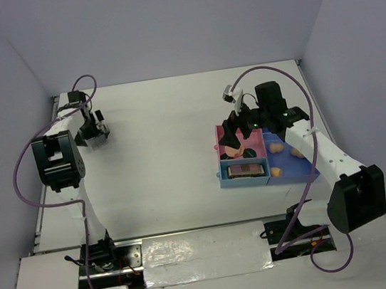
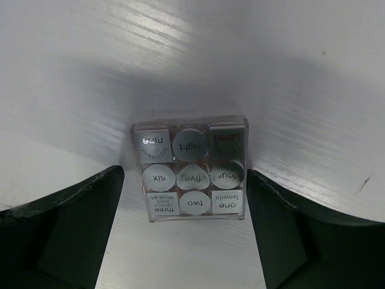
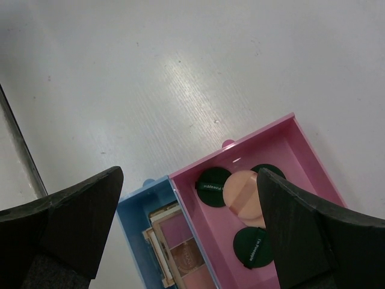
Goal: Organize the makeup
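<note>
A small clear square palette (image 2: 191, 174) with round numbered labels lies flat on the white table. My left gripper (image 2: 185, 180) is open around it, with a gap between the palette and each finger (image 2: 66, 229). Across the table, my right gripper (image 3: 189, 174) hangs open over the pink-and-blue tray (image 1: 245, 182). Its pink compartment (image 3: 283, 135) holds dark green discs (image 3: 212, 185) and a flat peach pad (image 3: 240, 189). A blue compartment (image 3: 133, 208) holds stacked palettes (image 3: 180, 253). Peach sponges (image 1: 276, 147) lie in the right-hand blue section.
The left gripper (image 1: 94, 133) works near the table's far left corner, close to the side wall. The right gripper (image 1: 238, 134) covers the tray's pink part from above. Purple cables loop over both arms.
</note>
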